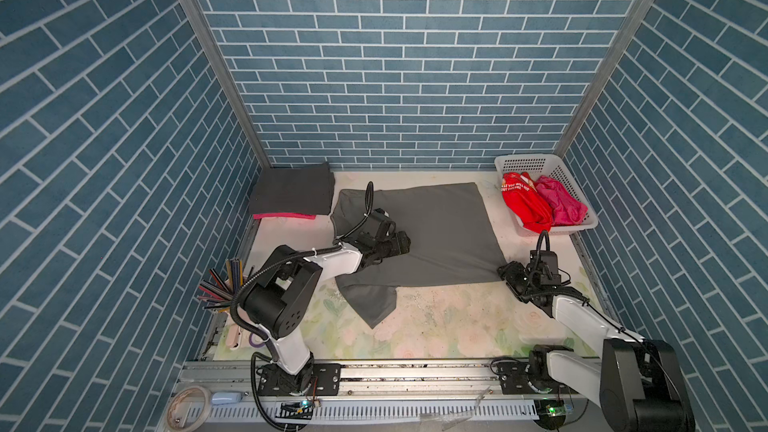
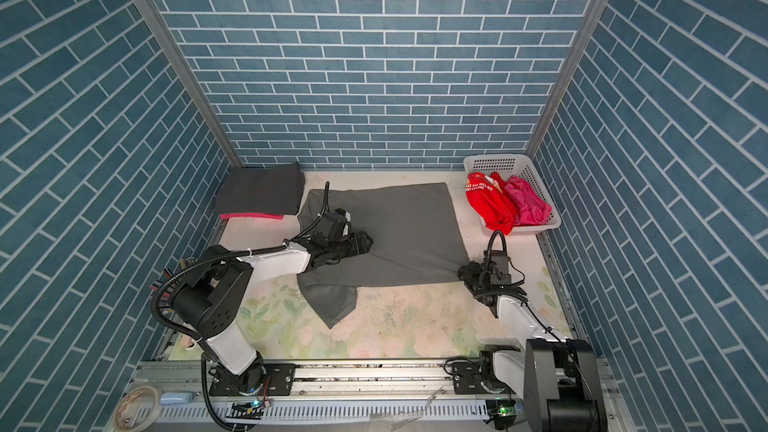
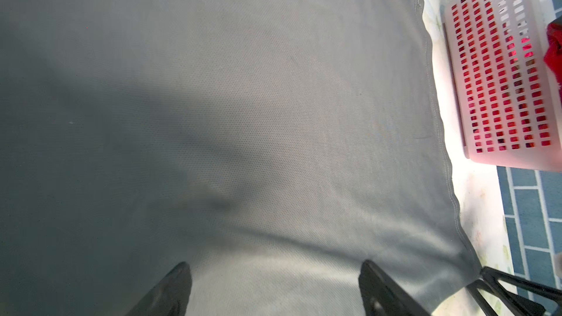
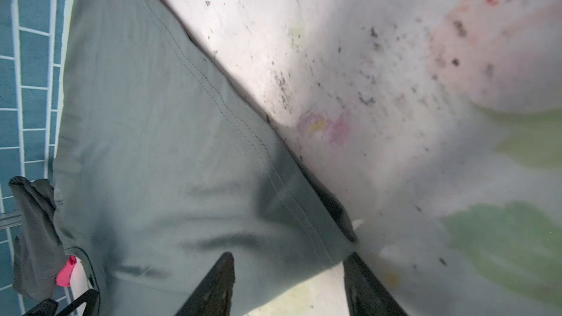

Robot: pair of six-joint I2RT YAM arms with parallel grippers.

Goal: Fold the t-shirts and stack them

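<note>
White perforated plastic basket (image 1: 540, 161) in far-right corner of the surface (image 1: 449, 326); surface has floral print, scuffed w/ dark specks. Bunch of coloured pencils (image 1: 220, 288) at left edge. Tape roll (image 1: 170, 409) front-left, beside metal rail (image 1: 415, 384). Blue brick-pattern walls (image 1: 415, 56) on 3 sides.

A lab test booth: printed blue-brick wall panels (image 1: 415, 56) between aluminium posts (image 1: 214, 56), floral tabletop (image 1: 449, 326), bolted mounting rail (image 1: 415, 374) along the near edge.
</note>
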